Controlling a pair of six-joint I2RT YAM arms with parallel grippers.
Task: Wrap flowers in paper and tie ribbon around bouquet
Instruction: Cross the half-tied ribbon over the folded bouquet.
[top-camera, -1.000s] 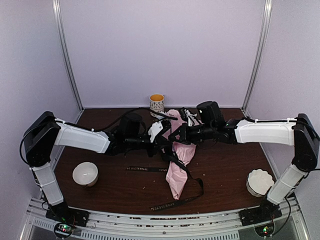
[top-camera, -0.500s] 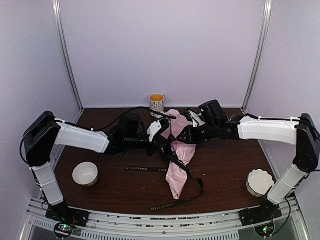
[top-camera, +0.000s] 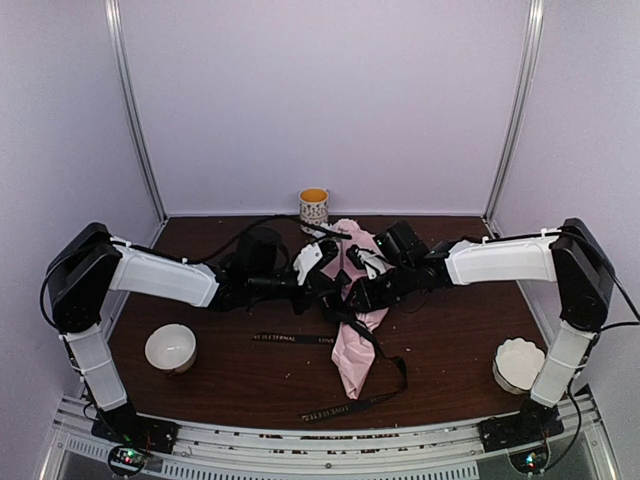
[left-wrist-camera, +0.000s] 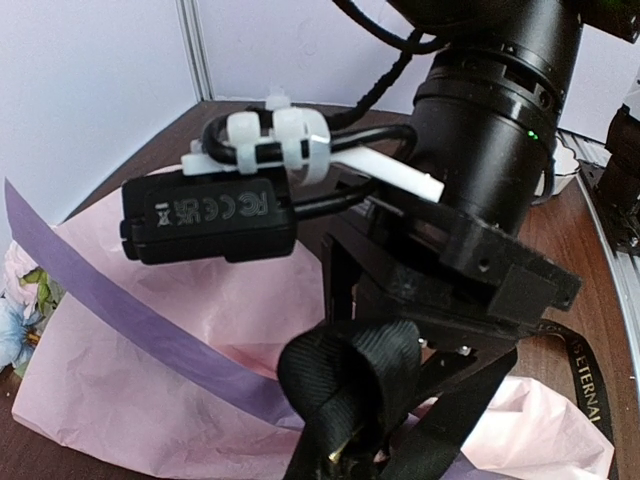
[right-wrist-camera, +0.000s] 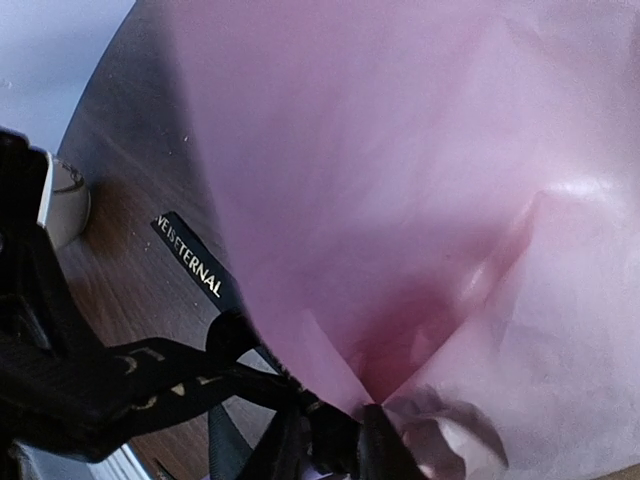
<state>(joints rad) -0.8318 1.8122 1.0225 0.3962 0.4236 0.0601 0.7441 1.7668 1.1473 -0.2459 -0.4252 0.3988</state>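
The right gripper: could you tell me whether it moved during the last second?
Yes. Judged against the mug at the back, the right gripper has shifted slightly toward the front edge of the table.

flowers (left-wrist-camera: 22, 300): a few pale blooms, cut off at the left edge of the left wrist view; from above, partly visible beside the mug.
left gripper (top-camera: 330, 284): fingertips hidden behind the ribbon (left-wrist-camera: 350, 385) loop at the bottom of its own view.
right gripper (top-camera: 362, 292): jaw gap too small and crowded to tell.
paper (right-wrist-camera: 420, 180): blurred, running off the top and right edges.
bowl (right-wrist-camera: 66, 200): a sliver at the left, the rest hidden.
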